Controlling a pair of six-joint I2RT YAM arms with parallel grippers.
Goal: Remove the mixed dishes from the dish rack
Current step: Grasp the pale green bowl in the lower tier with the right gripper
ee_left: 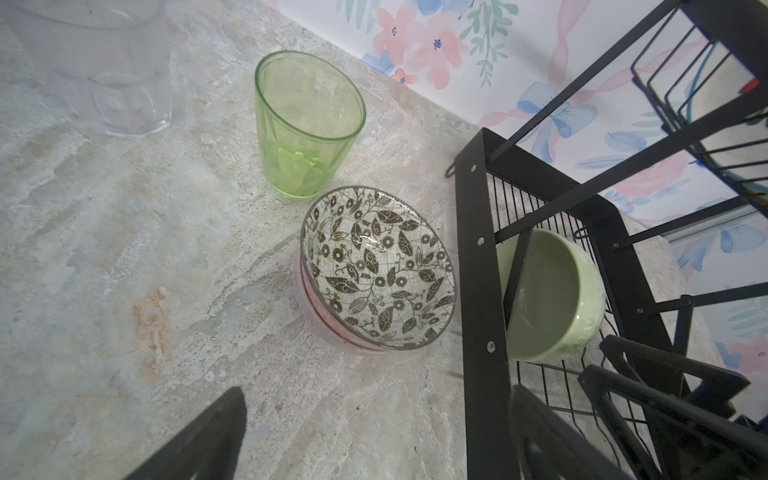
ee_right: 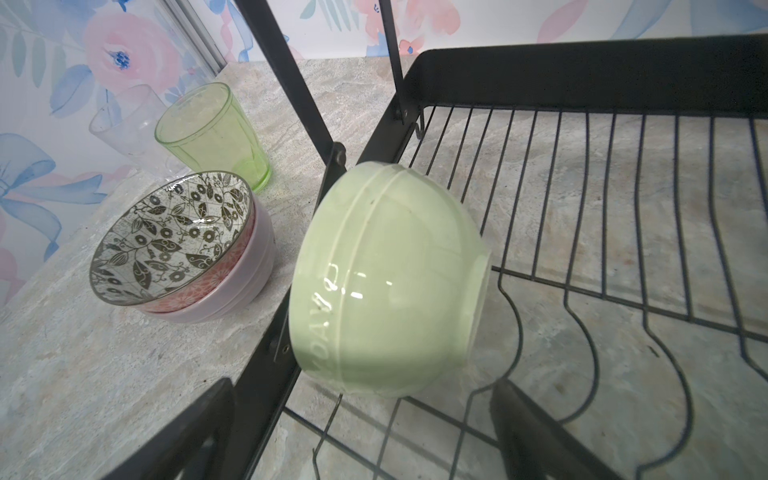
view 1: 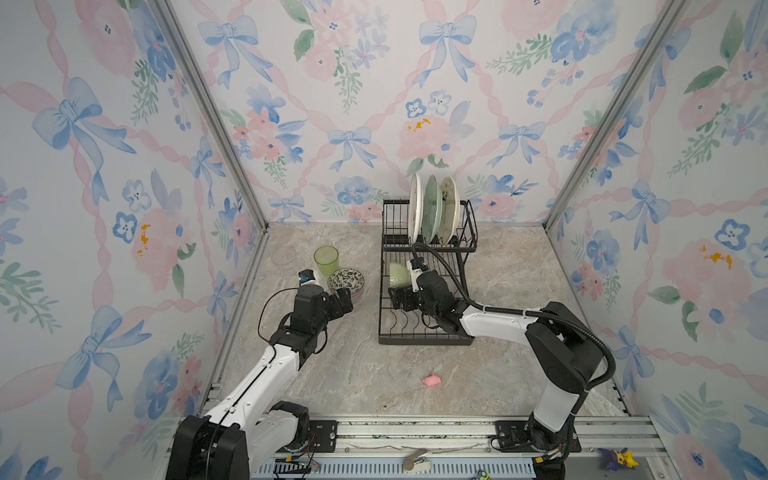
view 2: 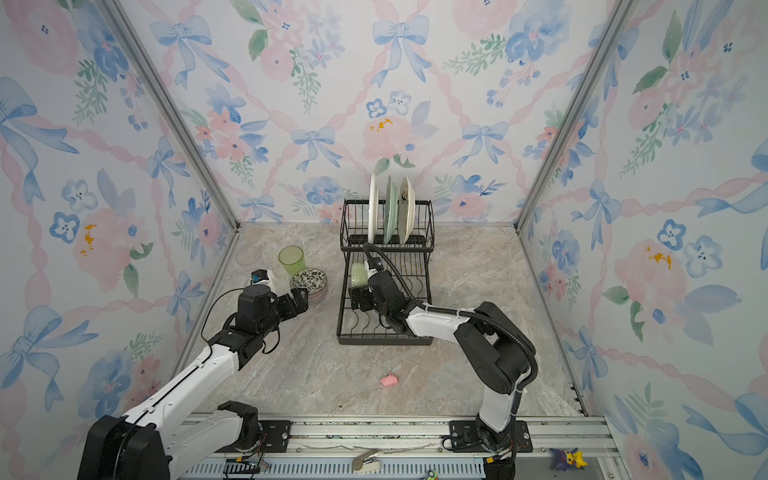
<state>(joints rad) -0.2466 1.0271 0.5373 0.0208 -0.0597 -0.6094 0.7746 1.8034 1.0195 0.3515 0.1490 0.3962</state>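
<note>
Right gripper point(view 1: 401, 298): jaws wide apart, empty, over the lower tier of the rack point(view 1: 428, 338); green bowl point(ee_right: 386, 282) lies tipped at its 12 o'clock. Left gripper point(view 1: 345, 300), also spread and empty, sits at 6 o'clock of the stacked bowls point(view 1: 345, 280) on the counter point(view 1: 374, 374).

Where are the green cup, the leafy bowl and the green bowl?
green cup point(ee_left: 308, 145), left wrist view, its front wall
leafy bowl point(ee_left: 376, 266), left wrist view, its patterned inside
green bowl point(ee_right: 386, 278), right wrist view, its outer side

Clear glass point(ee_left: 104, 75) — blurred, cut off at edge.
</note>
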